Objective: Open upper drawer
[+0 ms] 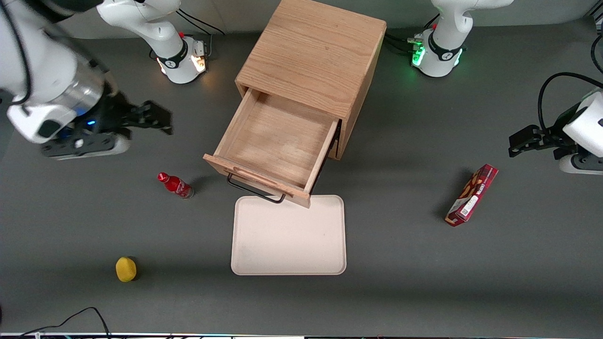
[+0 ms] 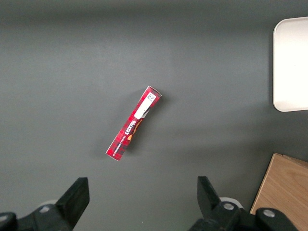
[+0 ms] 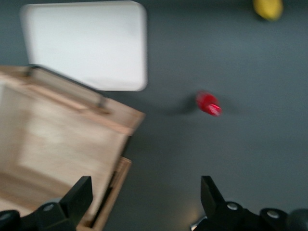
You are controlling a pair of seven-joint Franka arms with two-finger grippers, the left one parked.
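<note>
The upper drawer (image 1: 275, 141) of the light oak cabinet (image 1: 313, 52) is pulled far out and is empty inside. Its thin black wire handle (image 1: 256, 192) hangs over the near edge of a tray. The drawer below it is hidden. My gripper (image 1: 158, 120) is open and empty, held above the table toward the working arm's end, close to the drawer's side. In the right wrist view the drawer (image 3: 57, 139) and its handle (image 3: 67, 82) show, with the open fingers (image 3: 79, 195) over the drawer's side wall and the bare table.
A cream tray (image 1: 288, 235) lies in front of the drawer. A small red bottle (image 1: 175, 185) lies beside the drawer, a yellow lemon-like object (image 1: 126, 269) nearer the camera. A red snack box (image 1: 472, 195) lies toward the parked arm's end.
</note>
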